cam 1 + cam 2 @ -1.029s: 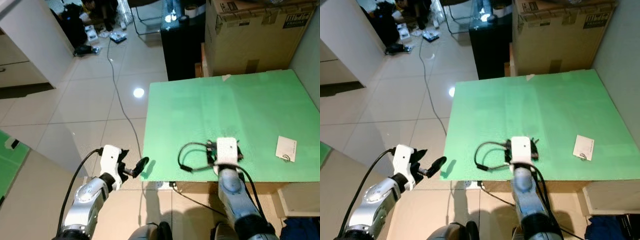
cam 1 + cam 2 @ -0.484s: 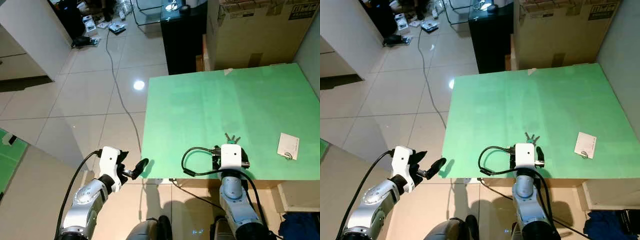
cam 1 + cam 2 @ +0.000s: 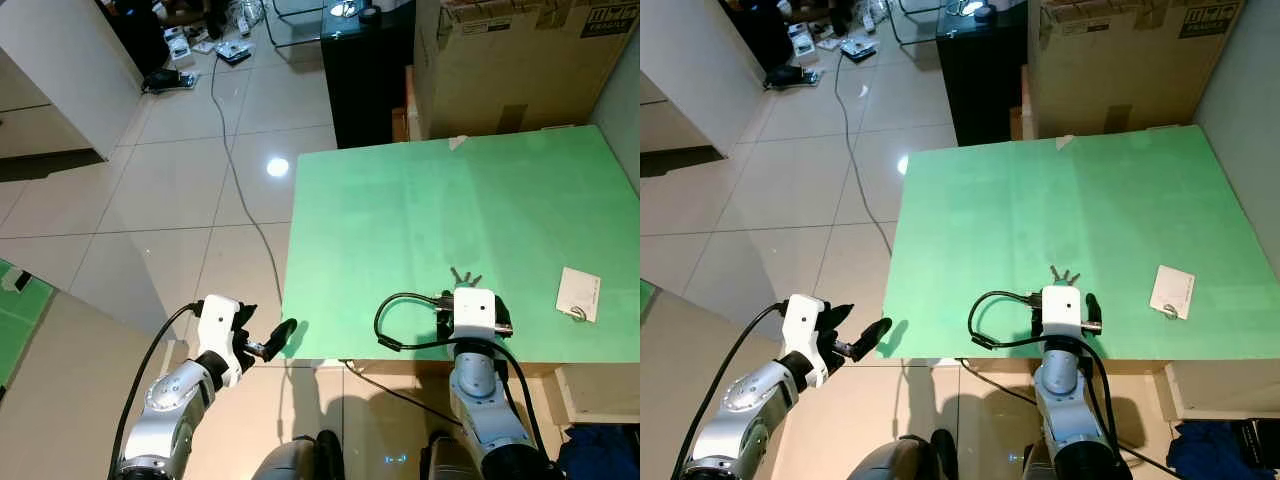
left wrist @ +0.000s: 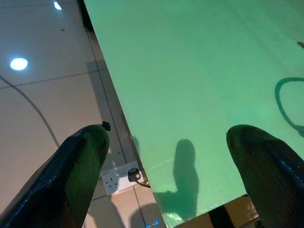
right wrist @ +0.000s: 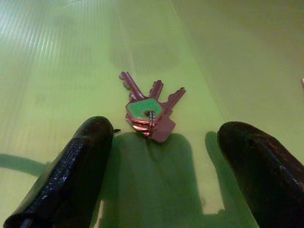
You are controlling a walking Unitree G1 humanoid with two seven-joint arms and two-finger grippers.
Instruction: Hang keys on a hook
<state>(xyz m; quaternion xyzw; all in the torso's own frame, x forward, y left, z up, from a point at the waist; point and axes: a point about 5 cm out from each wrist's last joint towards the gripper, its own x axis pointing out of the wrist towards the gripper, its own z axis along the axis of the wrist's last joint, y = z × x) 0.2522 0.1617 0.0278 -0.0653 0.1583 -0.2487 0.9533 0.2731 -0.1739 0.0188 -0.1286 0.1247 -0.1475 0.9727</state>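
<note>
Right claw [image 5: 164, 156] spread wide, keys [image 5: 149, 108] flat on green table [image 3: 400, 220] just beyond. We should lower and pinch the bunched heads. Left claw [image 4: 171, 175] open, idle.

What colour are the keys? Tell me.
Reddish-brown keys, one with a green head; right wrist view shows them best.

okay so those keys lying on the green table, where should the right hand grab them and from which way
Grip the keys at the stacked heads by the ring, the thickest part; the blades fan out flat, away from the right hand. Come from the near table edge, where its open fingers already flank the bunch, probably tilted down, since they lie flat.
</note>
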